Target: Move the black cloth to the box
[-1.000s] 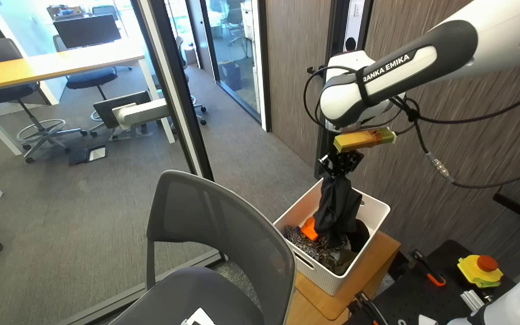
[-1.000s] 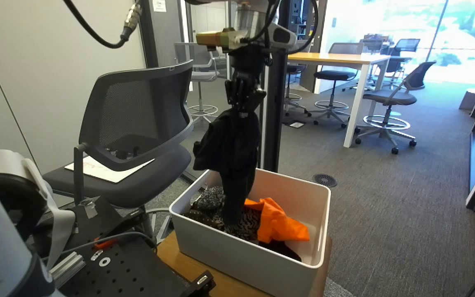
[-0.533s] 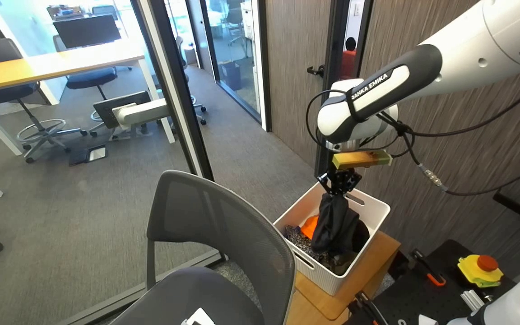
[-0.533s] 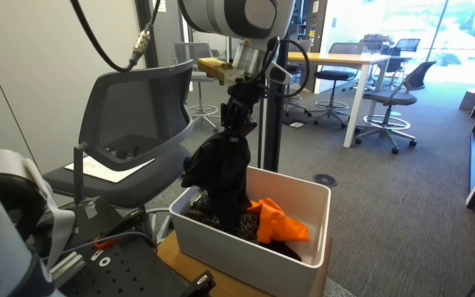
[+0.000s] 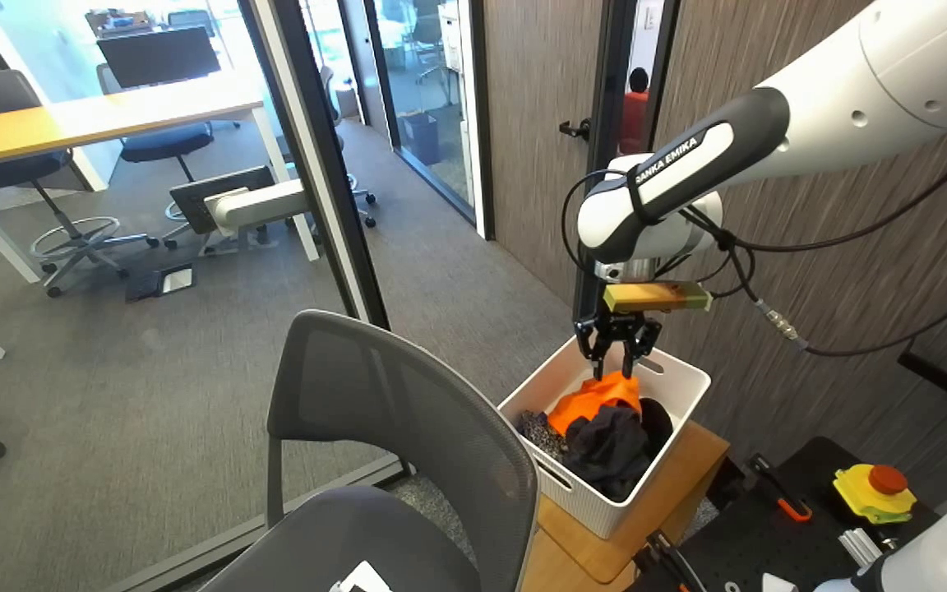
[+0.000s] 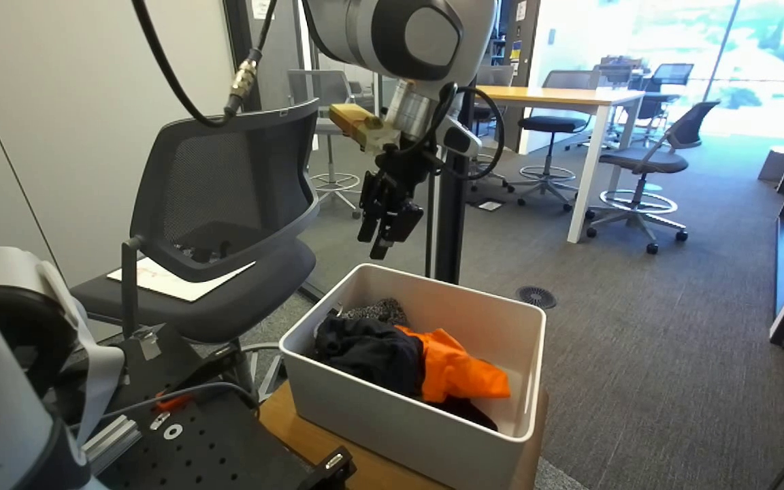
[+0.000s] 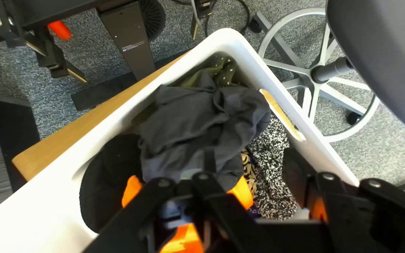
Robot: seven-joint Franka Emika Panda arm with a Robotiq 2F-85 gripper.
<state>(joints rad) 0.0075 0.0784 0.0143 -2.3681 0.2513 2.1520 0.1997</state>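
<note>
The black cloth (image 5: 609, 454) lies crumpled inside the white box, and it also shows in an exterior view (image 6: 368, 354) and the wrist view (image 7: 199, 119). The white box (image 6: 399, 425) stands on a wooden surface; its wall shows in an exterior view (image 5: 576, 500) and its rim in the wrist view (image 7: 113, 123). My gripper (image 5: 613, 372) is open and empty above the box, with its fingers pointing down and apart from the cloth. It is tilted in an exterior view (image 6: 384, 239). In the wrist view its fingers (image 7: 251, 163) are spread wide over the box's contents.
An orange cloth (image 6: 463, 371) lies beside the black cloth in the box, with a speckled cloth (image 7: 271, 158) and a darker black item (image 7: 109, 179). A grey chair (image 5: 408, 411) stands close to the box. A black perforated table (image 6: 194, 442) is near the robot base.
The gripper came down toward the box with the black cloth, then opened. The cloth has dropped from hanging below the fingers to lying in the box.
</note>
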